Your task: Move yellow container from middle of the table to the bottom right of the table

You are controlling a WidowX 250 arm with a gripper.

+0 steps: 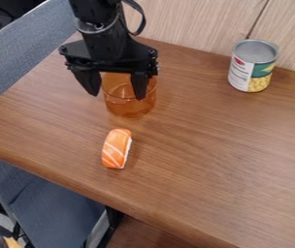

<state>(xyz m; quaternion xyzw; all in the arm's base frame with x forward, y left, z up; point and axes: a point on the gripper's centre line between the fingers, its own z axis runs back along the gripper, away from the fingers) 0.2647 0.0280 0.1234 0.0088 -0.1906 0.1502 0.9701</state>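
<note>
Open passage over the worktop (208, 160) runs from the orange cup (130, 107) rightward and toward the lower right. Obstacles: the sushi piece (116, 148), nearer the front than the cup; the can (253, 68), at right rear; and the wooden panel (189, 19), bounding passage behind.

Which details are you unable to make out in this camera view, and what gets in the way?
All in the camera view:
- Part of the orange container's upper rim: hidden behind the tool.
- The can's back: turned away.
- The sushi piece's underside: it faces the table.
- The upper arm: cut off by the top edge.
- The table's right end: cut off by the right edge.
</note>
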